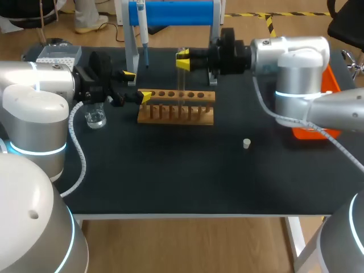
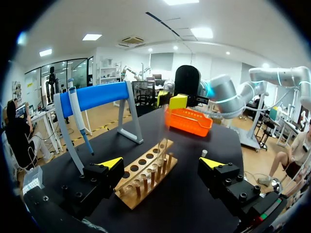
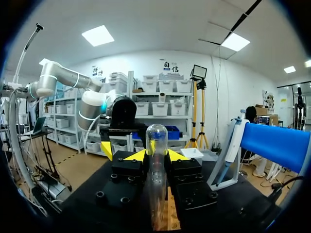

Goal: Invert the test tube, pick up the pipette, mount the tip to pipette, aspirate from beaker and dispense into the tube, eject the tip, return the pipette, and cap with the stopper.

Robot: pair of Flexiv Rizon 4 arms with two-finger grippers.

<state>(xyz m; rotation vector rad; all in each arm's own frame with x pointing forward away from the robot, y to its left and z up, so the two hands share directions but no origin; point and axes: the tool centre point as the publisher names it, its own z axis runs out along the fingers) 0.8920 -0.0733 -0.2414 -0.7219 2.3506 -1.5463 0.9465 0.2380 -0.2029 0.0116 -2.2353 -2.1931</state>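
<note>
My right gripper (image 1: pixel 183 60) is shut on a clear test tube (image 3: pixel 156 145) and holds it upright, rounded end up, just above the wooden rack (image 1: pixel 176 106). In the left wrist view the tube (image 2: pixel 166 138) hangs over the rack's far end (image 2: pixel 146 174). My left gripper (image 1: pixel 136 86) stands open and empty at the rack's left end, its yellow tips wide apart (image 2: pixel 163 163). The pipette (image 1: pixel 143 31) hangs on the blue stand (image 1: pixel 170 12) behind the rack. A glass beaker (image 1: pixel 95 118) sits front left of the rack. The small white stopper (image 1: pixel 246 143) lies on the mat to the right.
An orange bin (image 1: pixel 325 105) stands at the right edge under my right arm. A tip box (image 1: pixel 57 55) sits at the back left corner. The black mat (image 1: pixel 187 170) in front of the rack holds nothing but the stopper.
</note>
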